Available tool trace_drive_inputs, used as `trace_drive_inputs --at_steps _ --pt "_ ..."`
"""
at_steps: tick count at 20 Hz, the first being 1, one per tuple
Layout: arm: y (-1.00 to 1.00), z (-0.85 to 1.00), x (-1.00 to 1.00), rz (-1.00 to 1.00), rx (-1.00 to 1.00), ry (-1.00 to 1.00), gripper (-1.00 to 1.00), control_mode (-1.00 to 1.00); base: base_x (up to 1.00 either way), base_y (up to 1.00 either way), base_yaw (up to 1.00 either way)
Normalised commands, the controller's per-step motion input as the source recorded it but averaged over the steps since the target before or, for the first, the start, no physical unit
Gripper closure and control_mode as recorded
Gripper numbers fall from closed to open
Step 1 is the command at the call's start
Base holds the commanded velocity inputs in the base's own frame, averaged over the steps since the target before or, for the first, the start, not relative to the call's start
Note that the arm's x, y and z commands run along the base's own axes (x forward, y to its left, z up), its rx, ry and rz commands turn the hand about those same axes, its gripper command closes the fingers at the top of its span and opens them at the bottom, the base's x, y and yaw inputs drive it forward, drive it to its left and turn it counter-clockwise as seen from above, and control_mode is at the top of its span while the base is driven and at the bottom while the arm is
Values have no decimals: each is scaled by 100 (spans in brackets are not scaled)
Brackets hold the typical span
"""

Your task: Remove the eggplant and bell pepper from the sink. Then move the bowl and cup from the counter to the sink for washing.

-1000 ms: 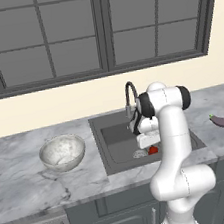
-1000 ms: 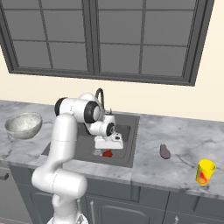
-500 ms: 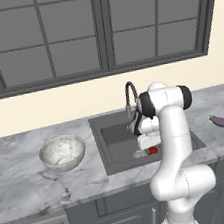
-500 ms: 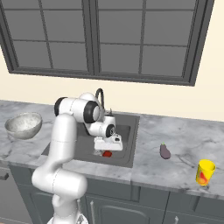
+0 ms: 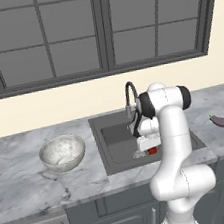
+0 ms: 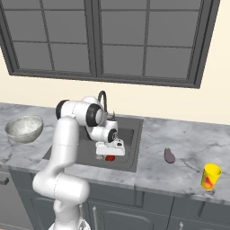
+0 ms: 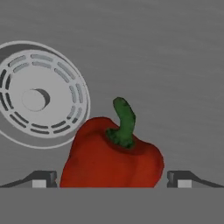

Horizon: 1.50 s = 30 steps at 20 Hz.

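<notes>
The red bell pepper (image 7: 111, 159) with its green stem lies on the floor of the dark grey sink (image 5: 107, 135), beside the round whitish drain (image 7: 37, 98). My gripper (image 7: 111, 179) is open and low in the basin, one fingertip (image 7: 43, 179) on each side of the pepper. From the base views the hand hangs right over the bell pepper (image 5: 152, 150) (image 6: 109, 158). The purple eggplant (image 5: 219, 120) (image 6: 169, 155) rests on the marble counter (image 6: 179, 134) right of the sink. The marbled bowl (image 5: 62, 153) (image 6: 24, 128) stands left of the sink. The yellow cup (image 6: 210, 177) stands far right.
A curved gooseneck faucet (image 5: 129, 94) rises behind the basin, close to my forearm. A dark-framed window spans the wall above. Dark grey cabinets run below the counter's front edge.
My hand has sunk a little lower over the bell pepper, still open. The pepper, eggplant, bowl and cup have stayed in place.
</notes>
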Motion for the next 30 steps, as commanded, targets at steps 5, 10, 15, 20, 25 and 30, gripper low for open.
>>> trace_drive_inputs --at_steps 5,10,15,20,25,30 --pt "1 -9 14 0 0 0 -100 -100 0 0 0" --pt "0 -7 10 0 0 1 -100 -100 0 0 0" --pt "0 -4 0 0 0 13 100 -100 0 0 0" --pt "-4 0 0 0 0 9 100 -100 0 0 0" --pt "-5 9 -2 0 2 0 100 -100 0 0 0" --pt "-9 21 -11 3 6 0 100 -100 0 0 0"
